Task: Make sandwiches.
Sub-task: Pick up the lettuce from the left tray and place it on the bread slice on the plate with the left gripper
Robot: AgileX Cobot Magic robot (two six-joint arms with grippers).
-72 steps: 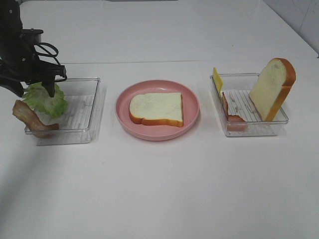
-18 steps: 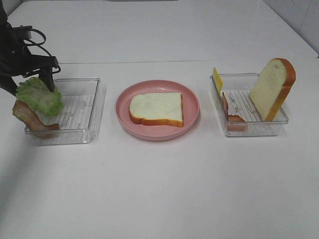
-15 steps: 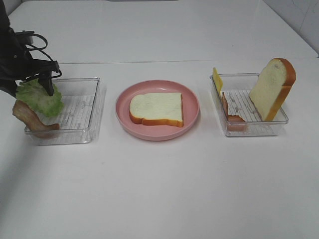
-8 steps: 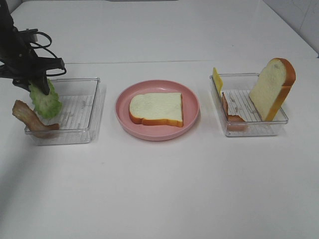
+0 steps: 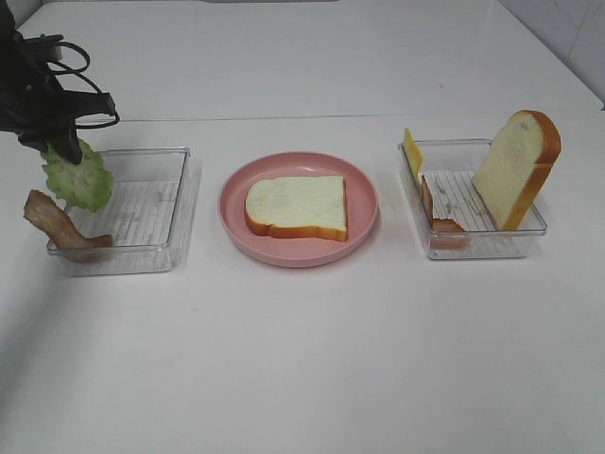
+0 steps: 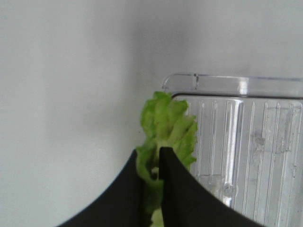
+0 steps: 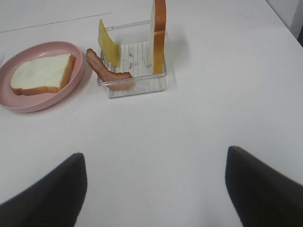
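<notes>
My left gripper (image 5: pixel 60 144) is shut on a ruffled green lettuce leaf (image 5: pixel 77 178), which hangs above the far left corner of the left clear tray (image 5: pixel 151 203). The left wrist view shows both black fingers (image 6: pixel 177 189) pinching the lettuce (image 6: pixel 165 127). One white bread slice (image 5: pixel 296 206) lies flat on the pink plate (image 5: pixel 364 203) in the middle. My right gripper (image 7: pixel 154 189) stands open over bare table, short of the right tray (image 7: pixel 137 82), and is out of the exterior view.
A bacon strip (image 5: pixel 57 225) leans over the left tray's left wall. The right tray (image 5: pixel 473 241) holds an upright bread slice (image 5: pixel 515 168), a yellow cheese slice (image 5: pixel 412 151) and a bacon strip (image 5: pixel 437 213).
The left gripper closed on the lettuce and raised it from the tray, moving slightly back and left. Plate, bread and right tray stayed put.
</notes>
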